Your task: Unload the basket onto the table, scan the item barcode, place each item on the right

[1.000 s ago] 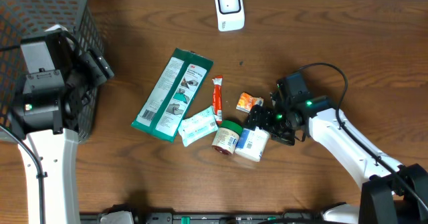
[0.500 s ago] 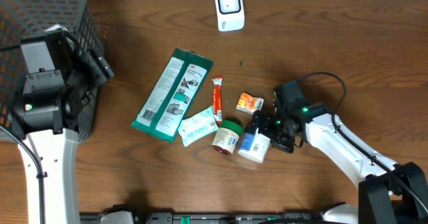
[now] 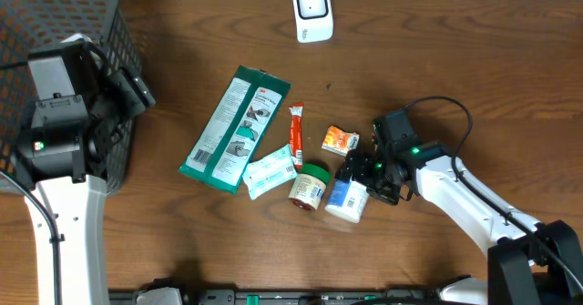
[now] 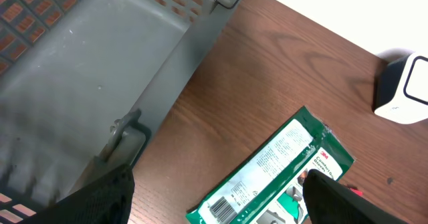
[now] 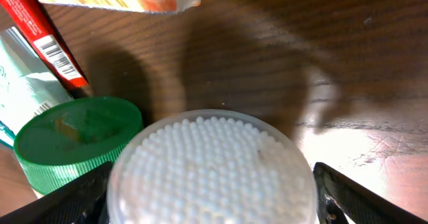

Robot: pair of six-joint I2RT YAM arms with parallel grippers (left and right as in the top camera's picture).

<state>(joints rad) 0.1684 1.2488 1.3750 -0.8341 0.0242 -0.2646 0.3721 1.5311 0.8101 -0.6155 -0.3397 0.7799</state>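
- My right pincer [image 3: 361, 181] has slid left and down over the last second. It now straddles the cotton-swab tub [image 5: 212, 165], which lies in the clutter at mid-table, just beside the green-lidded jar [image 5: 75, 138].
- Its jaws have drawn in a little but stand wide, one finger on each side of the tub. I can't tell whether the pads touch it yet.
- I judge the pick is only starting. The scanner [image 3: 311, 12] sits well apart at the far edge, so the lift and carry remain.
- My left pincer [image 4: 221, 198] hangs wide and empty by the basket [image 4: 100, 70].

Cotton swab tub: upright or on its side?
On its side: overhead, the cotton swab tub shows its blue label upward; its round end faces the right wrist camera.
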